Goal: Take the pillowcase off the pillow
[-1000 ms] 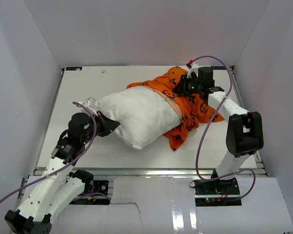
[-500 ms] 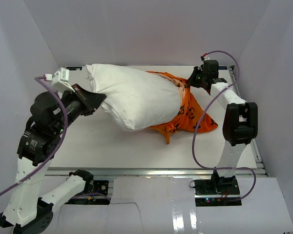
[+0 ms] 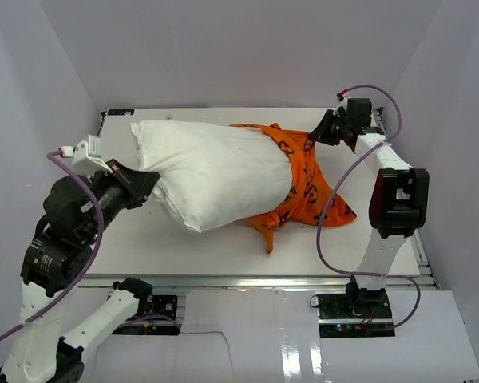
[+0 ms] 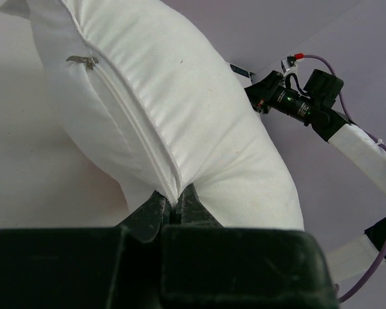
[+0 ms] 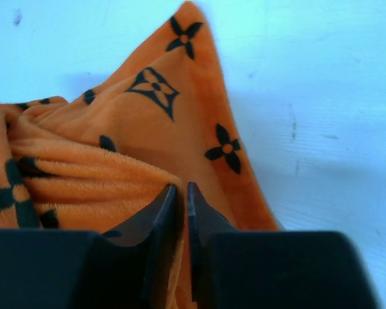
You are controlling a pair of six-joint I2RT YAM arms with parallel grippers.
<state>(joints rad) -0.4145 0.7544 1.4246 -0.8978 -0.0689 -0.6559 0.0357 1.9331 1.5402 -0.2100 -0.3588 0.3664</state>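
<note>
Where the overhead camera looks down, the white pillow (image 3: 215, 171) lies across the middle of the table (image 3: 144, 247), its 3 o'clock end inside the orange pillowcase (image 3: 307, 191). The left gripper (image 3: 152, 184) pinches its 9 o'clock edge, and the right gripper (image 3: 323, 132) grips the pillowcase at 2 o'clock. Left wrist: jaws clamped on the pillow's zipped seam (image 4: 125, 122). Right wrist: jaws nearly together, biting a pillowcase fold.
</note>
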